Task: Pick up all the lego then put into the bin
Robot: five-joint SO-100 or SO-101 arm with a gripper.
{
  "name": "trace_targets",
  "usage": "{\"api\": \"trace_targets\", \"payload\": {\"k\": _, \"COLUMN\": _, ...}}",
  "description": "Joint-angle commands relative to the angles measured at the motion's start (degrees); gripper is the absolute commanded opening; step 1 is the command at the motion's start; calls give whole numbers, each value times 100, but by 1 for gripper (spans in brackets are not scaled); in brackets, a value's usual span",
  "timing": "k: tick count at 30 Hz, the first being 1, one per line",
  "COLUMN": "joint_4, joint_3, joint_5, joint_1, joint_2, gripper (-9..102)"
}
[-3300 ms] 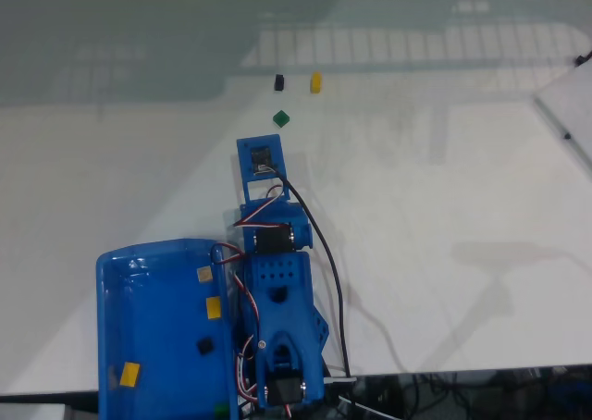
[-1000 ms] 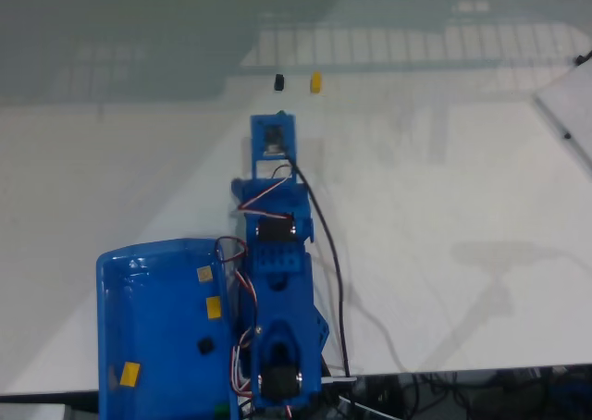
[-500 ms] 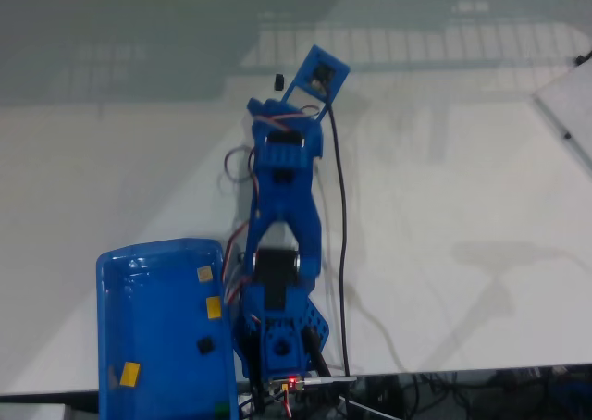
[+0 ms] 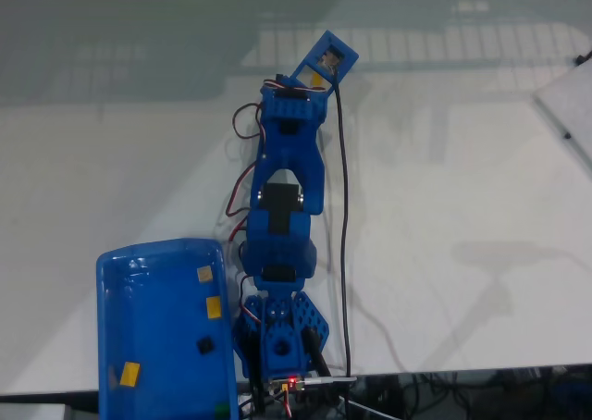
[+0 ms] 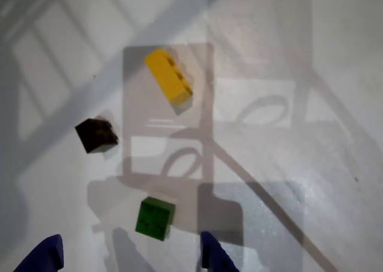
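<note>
The blue arm stretched from the bottom centre of the fixed view up toward the top centre, its square head tilted near the band of window light on the white table. In the wrist view the gripper sat at the bottom edge with its jaws spread apart and nothing held; one blue fingertip showed at lower left and the other at lower centre.

Three loose bricks lay on the table ahead of it in that view. The green brick was lowest, just above the gap between the tips and nearer the right one. The black brick sat left of centre, higher up. The yellow brick, longer than the others and lying at a slant, was in the upper middle. None touched another.

The bin stood in the lower left of the fixed view, right beside the arm's base. Inside it I could see several yellow pieces and one black piece.
</note>
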Motion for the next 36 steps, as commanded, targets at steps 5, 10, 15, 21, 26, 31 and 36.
{"api": "trace_targets", "payload": {"k": 5, "joint_4": 229, "joint_3": -677, "joint_5": -114, "joint_1": -53, "joint_2": -431, "gripper": 30}}
{"api": "trace_targets", "payload": {"k": 10, "joint_4": 343, "joint_3": -888, "joint_5": -158, "joint_1": -79, "joint_2": -712, "gripper": 28}}
{"api": "trace_targets", "payload": {"k": 15, "joint_4": 422, "joint_3": -1002, "joint_5": -176, "joint_1": -114, "joint_2": -888, "gripper": 25}}
{"api": "trace_targets", "payload": {"k": 21, "joint_4": 598, "joint_3": -1327, "joint_5": -149, "joint_1": -114, "joint_2": -1151, "gripper": 22}}
{"api": "trace_targets", "payload": {"k": 26, "joint_4": 659, "joint_3": -1415, "joint_5": -167, "joint_1": -123, "joint_2": -1239, "gripper": 21}}
{"api": "trace_targets", "payload": {"k": 31, "joint_4": 686, "joint_3": -1459, "joint_5": -193, "joint_1": -158, "joint_2": -1327, "gripper": 20}}
{"api": "trace_targets", "payload": {"k": 36, "joint_4": 756, "joint_3": -1564, "joint_5": -202, "joint_1": -185, "joint_2": -1433, "gripper": 19}}
